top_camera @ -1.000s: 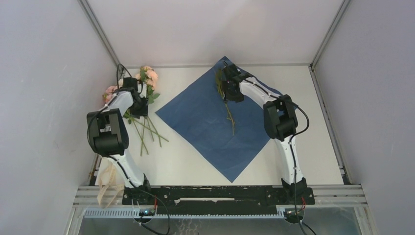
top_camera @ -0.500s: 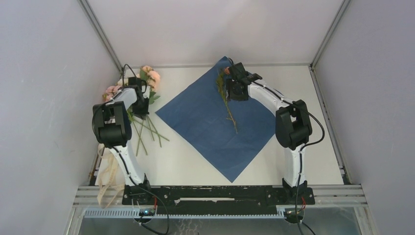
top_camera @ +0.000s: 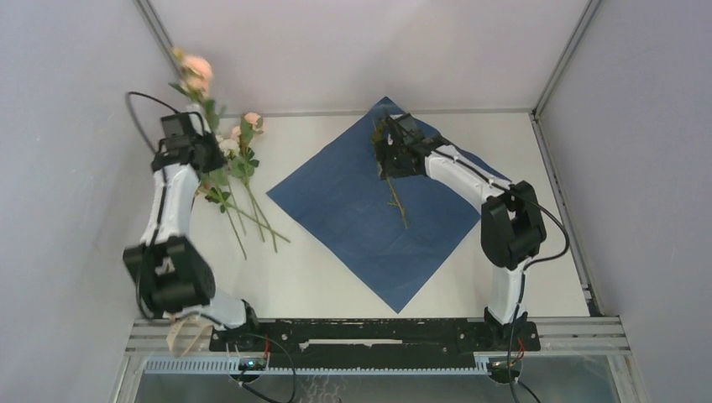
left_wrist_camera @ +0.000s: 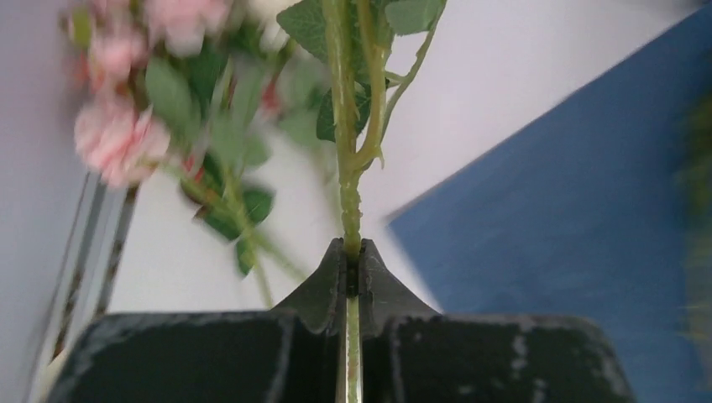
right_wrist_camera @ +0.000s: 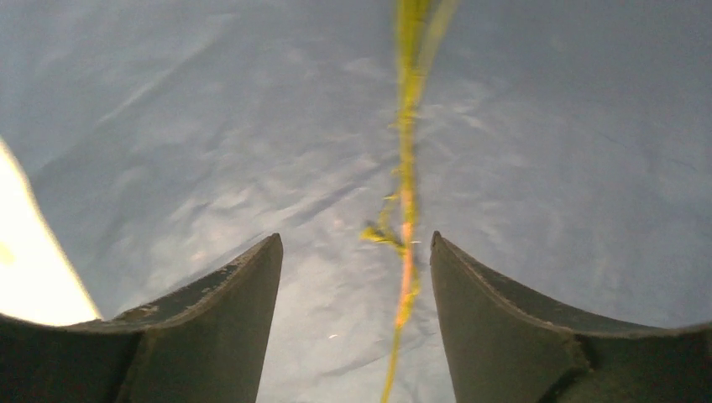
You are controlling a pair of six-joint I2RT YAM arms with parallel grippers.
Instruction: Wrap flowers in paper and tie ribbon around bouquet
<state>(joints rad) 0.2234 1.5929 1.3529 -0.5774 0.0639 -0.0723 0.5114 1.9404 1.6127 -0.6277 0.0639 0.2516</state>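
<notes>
Rose stem (left_wrist_camera: 348, 180) clenched in my left pincer (left_wrist_camera: 348, 256), held off the table. Other flowers (top_camera: 243, 201) lie left of the paper (top_camera: 353, 218). Right pincer (right_wrist_camera: 353, 277) released, jaws straddling a sprig (right_wrist_camera: 406, 210) lying on the blue. Carry across slowly; lay the stem alongside that sprig, heads together.

robot lab test cell, plain grey wall panels (top_camera: 67, 126), aluminium frame posts (top_camera: 172, 59), white table (top_camera: 319, 285), black mounting rail (top_camera: 369, 334)

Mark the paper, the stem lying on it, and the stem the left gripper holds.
paper (top_camera: 336, 201): top view, bare middle of the sheet.
stem on the paper (top_camera: 399, 206): top view, thin lower part.
held stem (left_wrist_camera: 348, 197): left wrist view, bare stretch below the leaves.
</notes>
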